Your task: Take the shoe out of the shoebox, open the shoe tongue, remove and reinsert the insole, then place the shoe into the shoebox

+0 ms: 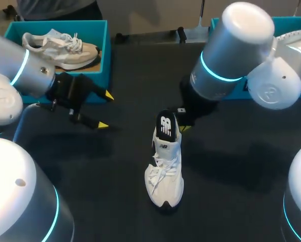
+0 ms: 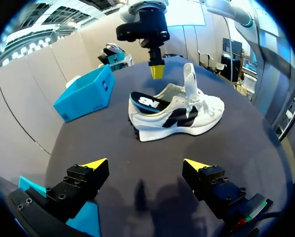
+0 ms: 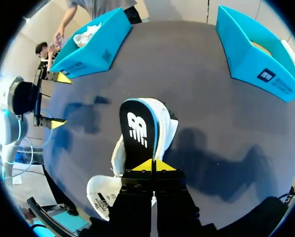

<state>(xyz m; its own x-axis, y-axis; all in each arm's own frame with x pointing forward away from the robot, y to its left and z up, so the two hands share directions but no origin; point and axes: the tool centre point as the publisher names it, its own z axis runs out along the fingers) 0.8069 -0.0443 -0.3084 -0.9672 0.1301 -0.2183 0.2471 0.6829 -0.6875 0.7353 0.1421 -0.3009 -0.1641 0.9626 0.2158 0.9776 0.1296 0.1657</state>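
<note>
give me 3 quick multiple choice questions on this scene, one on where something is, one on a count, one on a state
1. Where is the white shoe relative to the table?
A. held up above it
B. standing on it
C. hanging off its edge

2. How many blue shoeboxes are on it?
A. one
B. three
C. two

3. What state is the left gripper in?
A. open, holding nothing
B. shut on the shoe
C. shut on a lace

Key:
1 B: the shoe rests on its sole on the dark top, outside the boxes.
2 C: one box sits at each far side of the table.
3 A: its yellow-tipped fingers are spread, with only bare table between them.
</note>
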